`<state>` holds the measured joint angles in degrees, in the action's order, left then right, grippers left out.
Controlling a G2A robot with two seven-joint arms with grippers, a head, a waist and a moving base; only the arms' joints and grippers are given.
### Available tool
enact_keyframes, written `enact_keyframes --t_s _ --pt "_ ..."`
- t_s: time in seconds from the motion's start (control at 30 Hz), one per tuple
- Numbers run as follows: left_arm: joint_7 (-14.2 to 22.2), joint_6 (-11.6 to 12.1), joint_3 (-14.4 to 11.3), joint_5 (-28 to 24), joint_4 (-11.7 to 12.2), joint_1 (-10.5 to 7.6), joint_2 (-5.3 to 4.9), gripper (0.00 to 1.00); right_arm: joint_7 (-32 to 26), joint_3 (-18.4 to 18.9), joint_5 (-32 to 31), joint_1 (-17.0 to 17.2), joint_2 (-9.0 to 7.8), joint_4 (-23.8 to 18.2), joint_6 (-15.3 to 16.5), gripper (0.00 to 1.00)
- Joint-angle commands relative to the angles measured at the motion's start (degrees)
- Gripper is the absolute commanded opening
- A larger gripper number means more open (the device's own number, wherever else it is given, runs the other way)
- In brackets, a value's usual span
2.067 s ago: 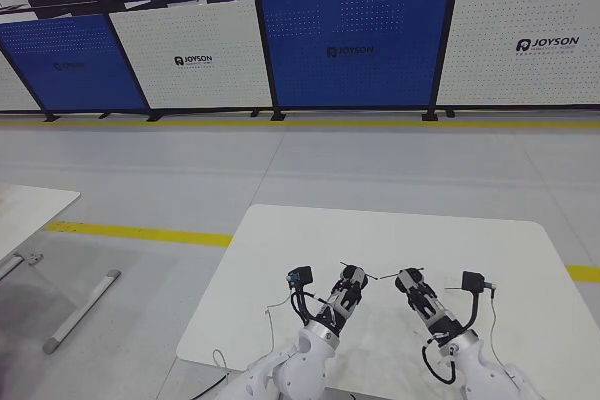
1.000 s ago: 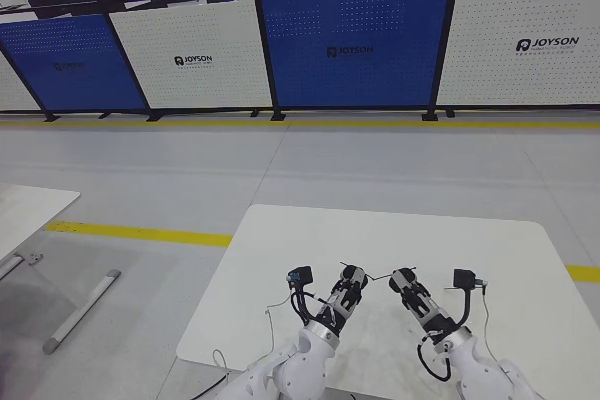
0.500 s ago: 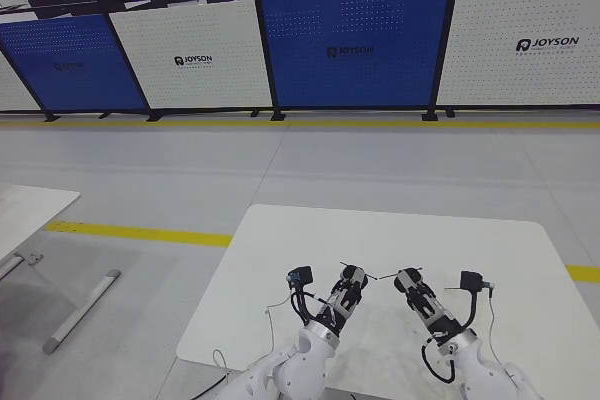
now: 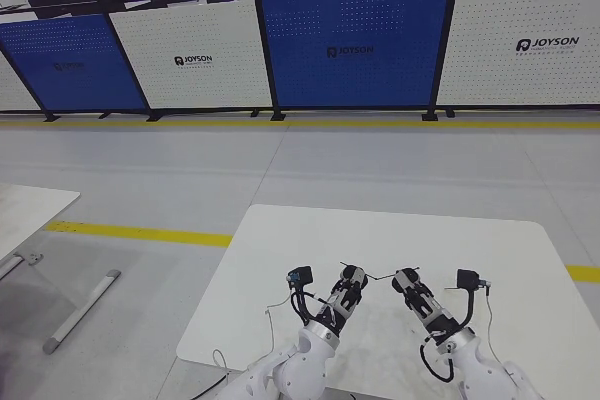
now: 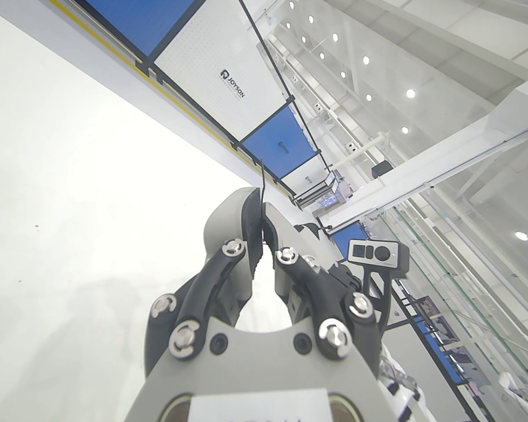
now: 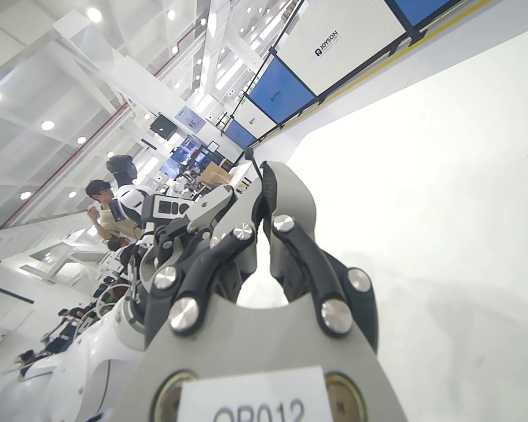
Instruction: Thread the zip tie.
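Top view. Item: thin black plastic zip tie (image 4: 380, 277), a narrow flat strip. Its long axis runs roughly side to side over the white rectangular worktop (image 4: 310, 240), and it is held in the air rather than lying on it. It shows as a fine dark line across the gap between the left pincer (image 4: 355, 276) and the right pincer (image 4: 404, 277), which sit close together over the middle of the worktop, tips turned toward each other.

Left wrist view. The left pincer (image 5: 260, 217) is closed, its two grey fingers with black ribbed pads (image 5: 249, 221) pinched on the zip tie (image 5: 262, 175). A short straight length stands out past the fingertips, in line with the fingers and tapering to a fine end.

Right wrist view. The right pincer (image 6: 264, 197) is likewise closed tight on the zip tie (image 6: 253, 162). The exposed length leans slightly to one side of the fingers and ends in a small, blunt, thicker tip. Whether both lengths belong to one piece cannot be told. The linkages are black with bright metal pivots.
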<state>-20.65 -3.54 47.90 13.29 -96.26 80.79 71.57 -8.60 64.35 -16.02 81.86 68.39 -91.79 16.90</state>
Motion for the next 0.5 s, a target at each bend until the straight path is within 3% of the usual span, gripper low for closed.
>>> enact_keyframes --t_s 0.0,0.47 --pt "0.00 0.00 0.00 0.00 0.00 0.00 0.00 0.00 -0.12 0.04 -0.04 0.00 0.05 0.04 -0.03 0.00" --pt "0.00 0.00 0.00 0.00 0.00 0.00 0.00 0.00 1.04 -0.92 -3.74 -0.88 0.64 1.16 0.47 0.00"
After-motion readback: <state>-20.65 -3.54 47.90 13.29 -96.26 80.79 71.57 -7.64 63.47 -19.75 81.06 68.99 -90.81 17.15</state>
